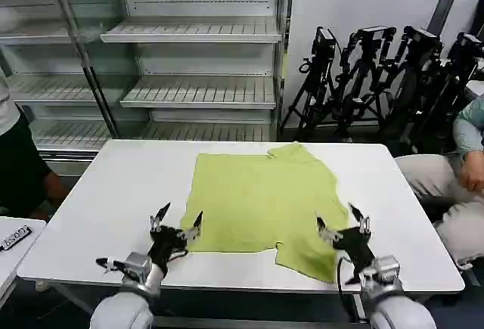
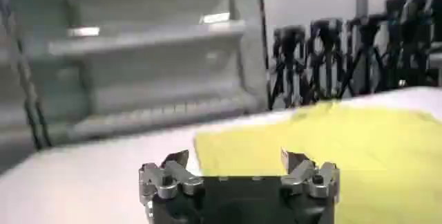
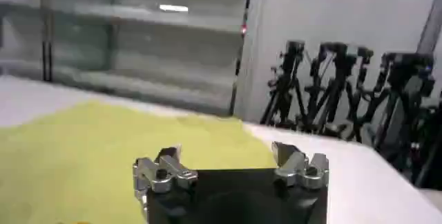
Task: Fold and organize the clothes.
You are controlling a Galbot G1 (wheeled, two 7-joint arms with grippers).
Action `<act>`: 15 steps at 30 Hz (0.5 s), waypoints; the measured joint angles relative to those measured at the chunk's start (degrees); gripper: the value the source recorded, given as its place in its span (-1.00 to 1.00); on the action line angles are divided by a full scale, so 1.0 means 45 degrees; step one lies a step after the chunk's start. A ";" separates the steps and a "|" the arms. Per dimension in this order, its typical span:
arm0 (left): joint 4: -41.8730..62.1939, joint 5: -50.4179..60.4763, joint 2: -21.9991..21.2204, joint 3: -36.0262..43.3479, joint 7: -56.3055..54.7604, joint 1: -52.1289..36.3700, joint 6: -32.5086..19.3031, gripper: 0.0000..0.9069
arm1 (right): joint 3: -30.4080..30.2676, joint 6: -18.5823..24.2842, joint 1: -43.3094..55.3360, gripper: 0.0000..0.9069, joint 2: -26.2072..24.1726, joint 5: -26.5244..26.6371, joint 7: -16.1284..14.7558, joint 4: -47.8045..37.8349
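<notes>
The T-shirt (image 1: 265, 200) lies flat on the tabletop (image 1: 98, 215), long axis running left to right, between my spread left tool (image 1: 176, 223) beside its near-left corner and my spread right tool (image 1: 342, 223) over its near-right hem.

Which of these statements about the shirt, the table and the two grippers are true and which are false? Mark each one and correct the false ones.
1. The lime-green T-shirt lies spread on the white table. True.
2. The left gripper is shut on the shirt's hem. False: its fingers are open and it holds nothing, at the shirt's near left corner.
3. The right gripper is open, over the shirt's near right part. True.
4. The shirt is already folded into a small neat stack. False: it lies flat and open, one layer spread out.
5. Black tripods stand beyond the table, toward the robot's right. True.
</notes>
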 measured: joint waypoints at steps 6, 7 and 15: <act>-0.0075 -0.0813 0.0054 0.0081 -0.0688 0.0437 0.0841 -0.96 | -0.0135 -0.0526 -0.1015 -1.00 -0.0087 0.0283 0.0285 0.0343; -0.0074 -0.0921 0.0053 0.0081 -0.0788 0.0468 0.0933 -0.98 | -0.0157 -0.0613 -0.1112 -1.00 -0.0094 0.0340 0.0337 0.0356; 0.0025 -0.1666 0.0105 0.0100 -0.1365 0.0629 0.1467 -0.96 | -0.0268 -0.1128 -0.1656 -1.00 -0.0098 0.0919 0.0627 0.0530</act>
